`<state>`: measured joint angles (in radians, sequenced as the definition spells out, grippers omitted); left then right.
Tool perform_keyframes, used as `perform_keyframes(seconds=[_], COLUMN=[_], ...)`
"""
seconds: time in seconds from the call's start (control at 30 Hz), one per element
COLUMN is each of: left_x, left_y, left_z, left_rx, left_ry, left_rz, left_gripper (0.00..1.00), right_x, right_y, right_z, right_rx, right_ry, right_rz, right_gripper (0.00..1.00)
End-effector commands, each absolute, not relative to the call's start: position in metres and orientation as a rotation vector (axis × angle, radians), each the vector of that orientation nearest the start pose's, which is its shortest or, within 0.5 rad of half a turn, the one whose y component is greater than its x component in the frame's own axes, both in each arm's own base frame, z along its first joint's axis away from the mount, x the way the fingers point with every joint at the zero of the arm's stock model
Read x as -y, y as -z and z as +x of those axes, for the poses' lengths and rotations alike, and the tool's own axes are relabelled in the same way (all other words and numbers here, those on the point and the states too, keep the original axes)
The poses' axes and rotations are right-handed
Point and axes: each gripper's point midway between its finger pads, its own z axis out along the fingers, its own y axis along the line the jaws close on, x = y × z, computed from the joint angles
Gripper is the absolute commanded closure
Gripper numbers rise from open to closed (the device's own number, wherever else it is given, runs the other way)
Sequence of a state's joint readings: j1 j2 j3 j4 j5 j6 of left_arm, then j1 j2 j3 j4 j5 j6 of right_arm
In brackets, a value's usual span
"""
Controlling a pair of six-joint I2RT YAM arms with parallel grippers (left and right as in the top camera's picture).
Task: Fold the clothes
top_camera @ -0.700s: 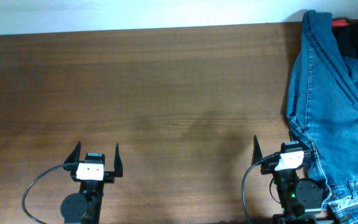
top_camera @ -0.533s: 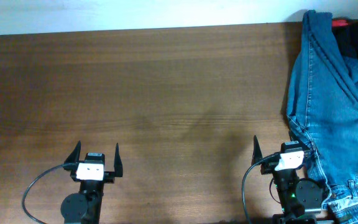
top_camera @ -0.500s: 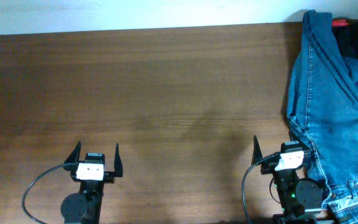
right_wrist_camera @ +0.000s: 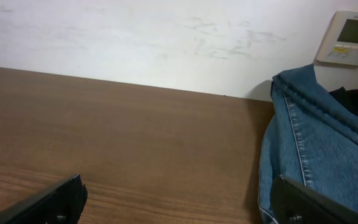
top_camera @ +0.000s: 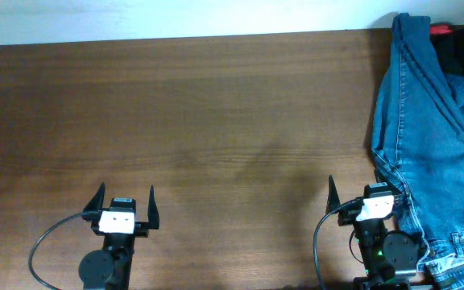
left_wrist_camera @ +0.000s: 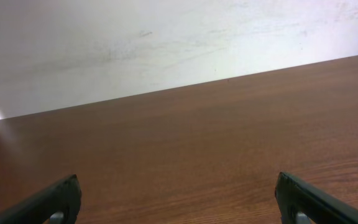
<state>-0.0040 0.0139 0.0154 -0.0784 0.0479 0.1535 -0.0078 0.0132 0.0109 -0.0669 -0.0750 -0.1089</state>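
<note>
The blue denim jeans (top_camera: 429, 137) lie in a heap along the right edge of the wooden table (top_camera: 200, 121), running from the far edge to the near right corner. They also show at the right of the right wrist view (right_wrist_camera: 316, 149). My right gripper (top_camera: 363, 193) is open and empty at the near edge, its right finger right beside the jeans' left edge. My left gripper (top_camera: 124, 197) is open and empty at the near left, far from the jeans. In the left wrist view only bare wood lies between its fingers (left_wrist_camera: 178, 196).
Dark clothing and a red item (top_camera: 461, 48) lie beyond the jeans at the far right corner. A white wall runs behind the table, with a wall controller (right_wrist_camera: 350, 37) above the jeans. Cables trail from both grippers at the near edge.
</note>
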Motion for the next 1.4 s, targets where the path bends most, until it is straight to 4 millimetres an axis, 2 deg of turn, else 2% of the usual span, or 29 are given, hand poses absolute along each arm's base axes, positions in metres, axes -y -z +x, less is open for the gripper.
perform_keyframes(seconds=[0.0,0.97,1.2,1.37], left_x=[0.009,0.009,0.009,0.013], left_y=[-0.157,-0.157,-0.183,-0.211], left_z=[0.246,0.246,0.244,0.237], left_rx=[-1.641,-1.64,-1.573,-1.579], left_ry=[-0.077,-0.077,0.015,0.048], left_rz=[0.161,0.161,0.061,0.064], left_gripper=[0.01,0.01,0.01,0.0], right_x=[-0.009,-0.009,-0.001,0.01], right_y=[-0.157,-0.157,-0.17,-0.199], right_z=[0.246,0.246,0.242,0.231], right_rx=[-1.64,-1.64,-1.658,-1.706], right_ry=[0.036,0.018,-0.027,0.016], right_rz=[-0.13,-0.116,0.014,0.075], right_gripper=[0.01,0.01,0.01,0.01])
